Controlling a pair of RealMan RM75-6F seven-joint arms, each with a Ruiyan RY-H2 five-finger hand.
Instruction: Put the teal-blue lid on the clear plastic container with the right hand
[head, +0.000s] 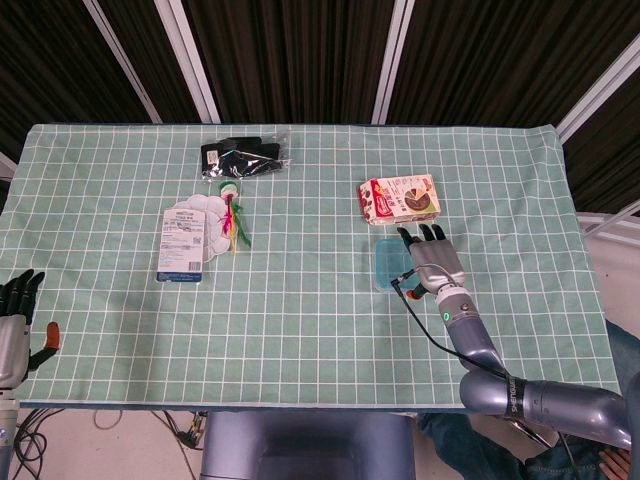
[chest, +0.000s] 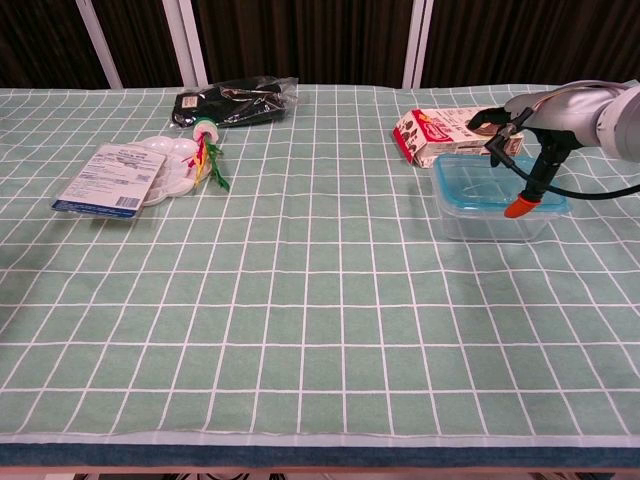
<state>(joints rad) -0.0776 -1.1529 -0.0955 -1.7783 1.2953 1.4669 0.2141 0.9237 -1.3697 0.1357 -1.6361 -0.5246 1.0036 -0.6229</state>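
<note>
My right robot hand (chest: 512, 130) holds the teal-blue lid (chest: 497, 185) flat on the clear plastic container (chest: 495, 218), fingers spread on top, so the rim appears lined up for pressing shut. My left robot hand (head: 14, 322) hangs off the tabletop (chest: 320, 330), fingers apart, grasping nothing. One lid, one container, one red printed carton (head: 399, 198) just behind.

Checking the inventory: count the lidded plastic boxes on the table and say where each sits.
1. The clear box with the blue lid sits at the table's right, just in front of the snack carton, under the right hand. None hidden, seemingly.
</note>
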